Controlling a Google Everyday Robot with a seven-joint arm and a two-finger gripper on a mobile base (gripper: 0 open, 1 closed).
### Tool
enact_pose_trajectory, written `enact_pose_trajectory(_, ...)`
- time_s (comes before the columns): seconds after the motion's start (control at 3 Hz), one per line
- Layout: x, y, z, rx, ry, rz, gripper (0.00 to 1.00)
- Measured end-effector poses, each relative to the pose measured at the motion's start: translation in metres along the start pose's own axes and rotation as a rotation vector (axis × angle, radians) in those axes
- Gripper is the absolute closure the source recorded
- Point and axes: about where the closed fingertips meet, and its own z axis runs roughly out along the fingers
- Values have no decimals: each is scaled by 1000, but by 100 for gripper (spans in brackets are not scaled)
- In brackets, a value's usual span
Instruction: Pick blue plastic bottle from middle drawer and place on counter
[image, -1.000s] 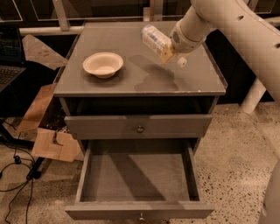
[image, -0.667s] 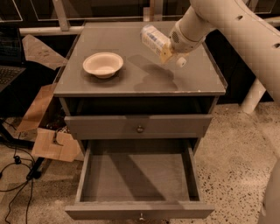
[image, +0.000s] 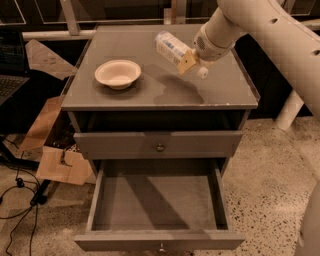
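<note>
The blue plastic bottle (image: 170, 48) is tilted in the air above the right half of the counter (image: 155, 92), cap end pointing up-left. My gripper (image: 191, 62) is opening at the bottle's lower end, reaching in from the upper right on the white arm. The bottle's shadow falls on the counter just below it. The middle drawer (image: 157, 202) is pulled fully open below, and its grey floor is bare.
A shallow cream bowl (image: 118, 73) sits on the left part of the counter. A closed drawer front with a knob (image: 160, 147) lies above the open drawer. Cardboard pieces (image: 57, 162) and cables (image: 17, 192) lie on the floor at left. A white post (image: 289, 107) stands at right.
The gripper and bottle were almost in place above the counter; now the gripper has begun to open and the bottle has shifted a little left and down.
</note>
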Motion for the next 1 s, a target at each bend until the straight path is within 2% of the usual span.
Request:
enact_pose_trajectory(0.33, 0, 0, 0, 0, 0, 0, 8)
enact_pose_trajectory(0.67, 0, 0, 0, 0, 0, 0, 0)
enact_pose_trajectory(1.0, 0, 0, 0, 0, 0, 0, 0)
